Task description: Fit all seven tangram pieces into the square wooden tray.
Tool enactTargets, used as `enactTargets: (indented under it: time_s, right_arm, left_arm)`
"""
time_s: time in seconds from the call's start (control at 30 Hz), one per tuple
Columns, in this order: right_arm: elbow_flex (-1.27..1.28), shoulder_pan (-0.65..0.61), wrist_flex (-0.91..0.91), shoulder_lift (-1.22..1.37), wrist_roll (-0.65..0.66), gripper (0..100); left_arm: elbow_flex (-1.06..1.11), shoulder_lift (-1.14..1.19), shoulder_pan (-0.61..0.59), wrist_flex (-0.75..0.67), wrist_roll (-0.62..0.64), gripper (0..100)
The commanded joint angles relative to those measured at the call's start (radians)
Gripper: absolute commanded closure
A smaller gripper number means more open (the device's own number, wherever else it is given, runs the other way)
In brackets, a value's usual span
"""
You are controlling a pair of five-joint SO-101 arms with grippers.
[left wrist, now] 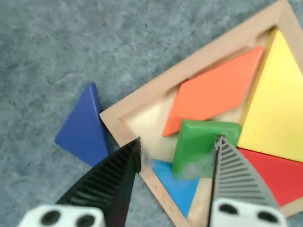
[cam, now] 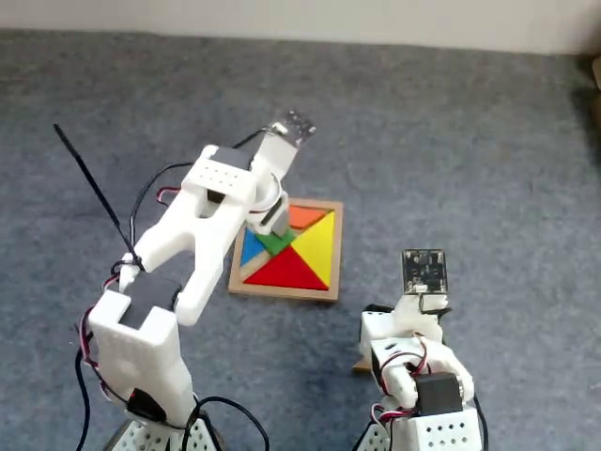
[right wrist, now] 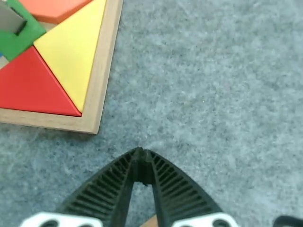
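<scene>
The left gripper (left wrist: 178, 141) is spread wide over the green square piece (left wrist: 203, 137) in the wooden tray (left wrist: 142, 98); the right gripper (right wrist: 141, 163) is closed.

The tray (left wrist: 189, 71) is pale bare wood, matt, with a fine grain. Inside it, the green piece (left wrist: 203, 142), the orange piece (left wrist: 218, 85) and the yellow piece (left wrist: 279, 104) look smooth and painted, with a soft shine. Around the tray, the carpet (left wrist: 71, 47) is rough, fibrous grey cloth. Above the tray, the left gripper (left wrist: 178, 142) has fingers (left wrist: 113, 184) of matt, ribbed plastic, one black and one grey.
</scene>
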Motion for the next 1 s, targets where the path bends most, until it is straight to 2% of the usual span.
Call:
enactTargets:
  time_s: [0.0,0.33,0.6,0.87,0.97]
  right_arm:
    - [0.122,0.013,0.007,-0.005,0.008,99.3]
    - [0.122,0.013,0.007,-0.005,0.008,99.3]
    - [0.122,0.013,0.007,-0.005,0.008,99.3]
    - [0.122,0.013,0.007,-0.005,0.008,99.3]
    - [0.122,0.013,0.007,-0.005,0.008,99.3]
  left_arm:
    - [0.022,-0.013,-0.024,-0.002,0.003,75]
    - [0.110,-0.027,-0.025,0.003,0.006,75]
    - [0.108,-0.252,-0.031,0.032,0.008,75]
    - [0.035,-0.314,-0.202,0.040,-0.008,75]
    - [-0.004,-0.265,-0.252,0.041,-0.100,71]
